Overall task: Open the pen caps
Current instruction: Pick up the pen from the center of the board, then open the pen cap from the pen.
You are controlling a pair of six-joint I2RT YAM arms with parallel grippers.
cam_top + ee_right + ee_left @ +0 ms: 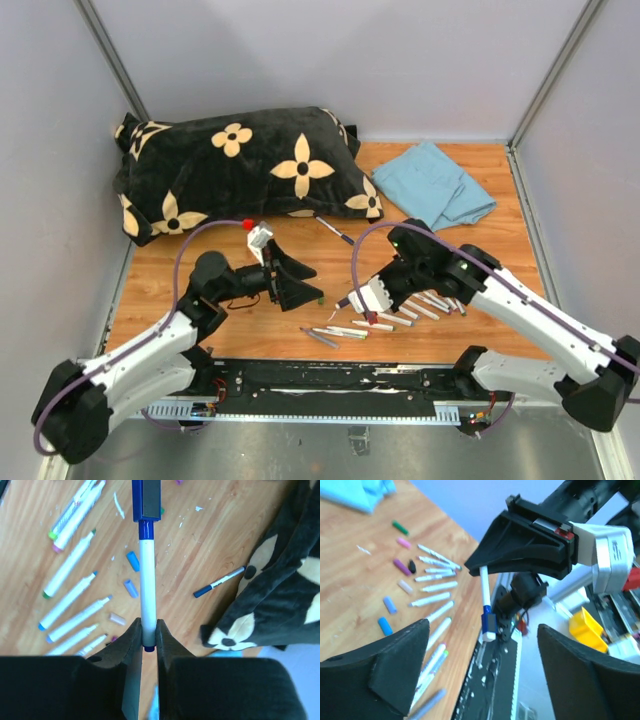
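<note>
**Dark blue plastic cap seated on marker; right gripper clamped, left gripper spread**

The dark blue plastic cap sits on the far end of a slim white-barrelled marker pen. The right gripper is closed on the rear end of this barrel, with both black fingers pressed against it, and holds the pen above the wooden table. In the left wrist view the pen hangs cap-down from the right gripper.

The left gripper's jaws are set wide apart and hold nothing. In its own camera the capped end lies in the gap between the two fingers and touches neither. Its depth relative to them cannot be told.

Loose caps lie on the table beside a row of uncapped white pens:
- a green cap
- a pink cap
- a purple cap, just beside a black cap
- a pale lilac cap
- two blue caps

A further capped pen lies just beside the black pillow with cream flowers. A folded light blue cloth lies at the far right of the table.
</note>
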